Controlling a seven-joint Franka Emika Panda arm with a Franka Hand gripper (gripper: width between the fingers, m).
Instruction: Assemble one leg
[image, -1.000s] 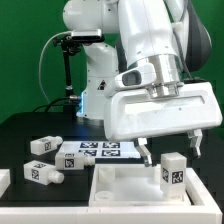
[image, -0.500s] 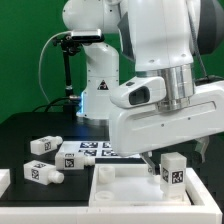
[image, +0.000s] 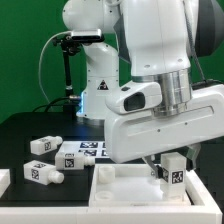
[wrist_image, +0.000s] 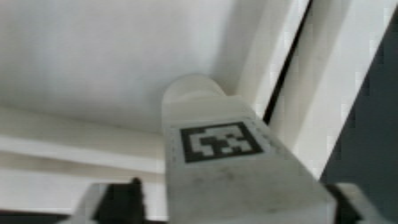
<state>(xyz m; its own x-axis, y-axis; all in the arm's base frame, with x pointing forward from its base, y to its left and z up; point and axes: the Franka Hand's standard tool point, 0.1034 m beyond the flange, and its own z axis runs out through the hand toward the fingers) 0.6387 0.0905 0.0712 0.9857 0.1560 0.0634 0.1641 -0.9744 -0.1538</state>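
Observation:
One leg (image: 173, 170), a chunky white post with a black-and-white tag, stands upright on the large white rimmed panel (image: 120, 186) at the exterior view's lower right. My gripper (image: 171, 160) has come down around it, one finger on each side. In the wrist view the leg (wrist_image: 231, 140) fills the space between my fingers (wrist_image: 125, 200), with a thin gap showing only on the left side. The gripper (wrist_image: 231, 205) is open. The panel (wrist_image: 89, 60) lies beneath.
Three more legs (image: 42, 145) (image: 42, 172) lie on the black table at the exterior view's left. The marker board (image: 90, 152) lies flat behind the panel. The robot base (image: 95, 70) stands at the back.
My hand has dropped lower, so the fingers now straddle the upright leg. The leg has not moved.

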